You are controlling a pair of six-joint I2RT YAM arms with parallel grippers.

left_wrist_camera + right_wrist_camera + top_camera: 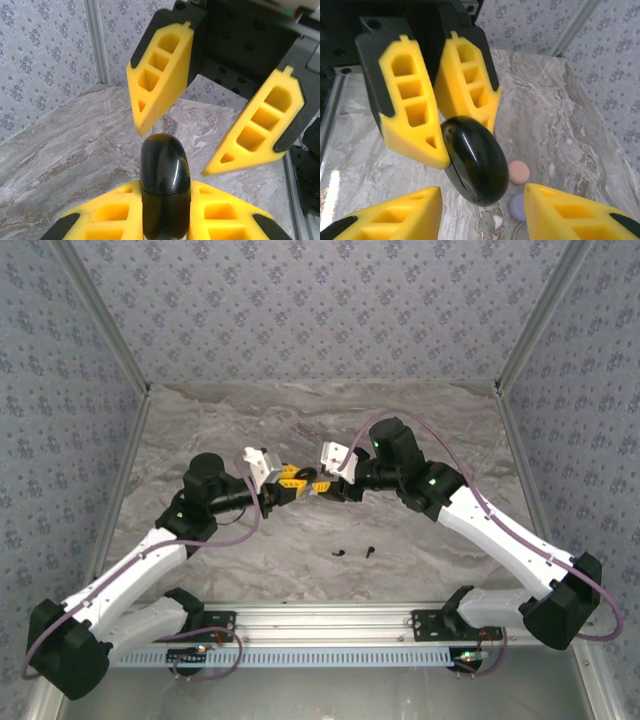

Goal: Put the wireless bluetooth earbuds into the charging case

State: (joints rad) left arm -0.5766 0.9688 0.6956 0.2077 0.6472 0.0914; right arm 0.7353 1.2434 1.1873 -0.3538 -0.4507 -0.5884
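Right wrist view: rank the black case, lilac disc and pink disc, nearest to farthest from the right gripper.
1. Black case, between the fingertips of the right gripper.
2. Lilac disc, on the table below.
3. Pink disc, just beyond the lilac.

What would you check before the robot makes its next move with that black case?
1. Grip: left pincer clamps the case: ok.
2. Helper: right pincer open, fingers either side of the case: ok.
3. Case opened: not ok, shut.
4. Pickup: earbuds not in hand, two black ones lie on the table: not ok.
5. Which way the case opens: cannot tell.
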